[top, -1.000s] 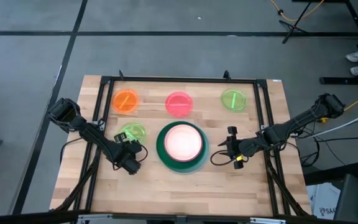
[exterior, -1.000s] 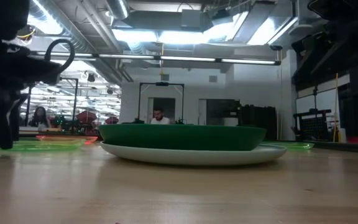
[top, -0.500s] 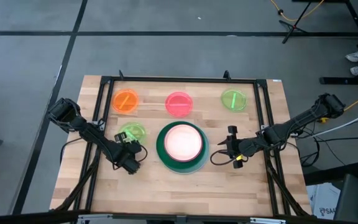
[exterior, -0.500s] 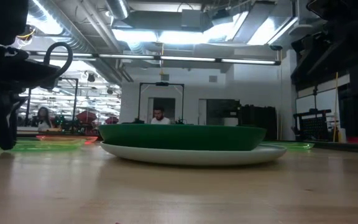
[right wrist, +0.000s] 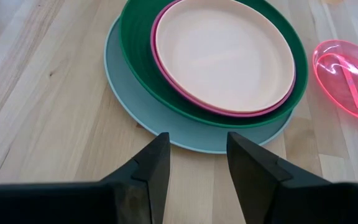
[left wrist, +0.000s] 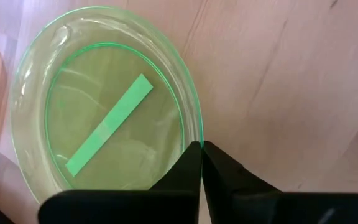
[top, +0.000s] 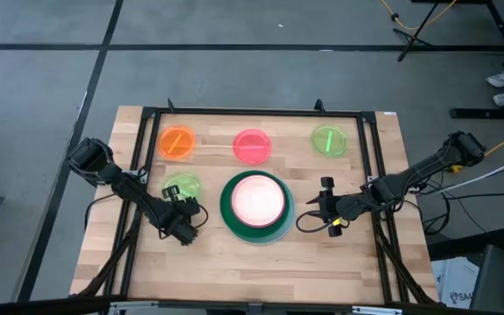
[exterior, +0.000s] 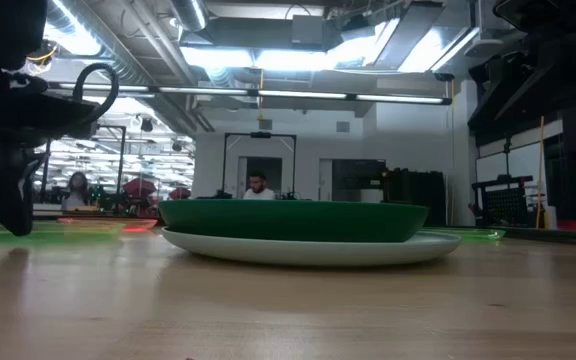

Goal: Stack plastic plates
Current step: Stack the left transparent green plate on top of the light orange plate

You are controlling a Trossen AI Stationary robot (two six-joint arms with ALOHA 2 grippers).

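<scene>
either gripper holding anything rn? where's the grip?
Left gripper is shut on the rim of the near neon green plate. Right gripper is open, holding nothing, beside the big stack.

Four large plates (top: 254, 206) are stacked at table (top: 261, 271) centre, each nested in the one below. Three small plates are set in a row along the far edge: one at left (top: 178, 142), one mid (top: 252, 145), one at right (top: 329, 140). A 4th small plate (top: 183, 187) is placed just left of the stack, w/ left gripper (left wrist: 201, 148) at its near rim. Right gripper (right wrist: 195, 147) is positioned right of the stack, apart from it.
</scene>
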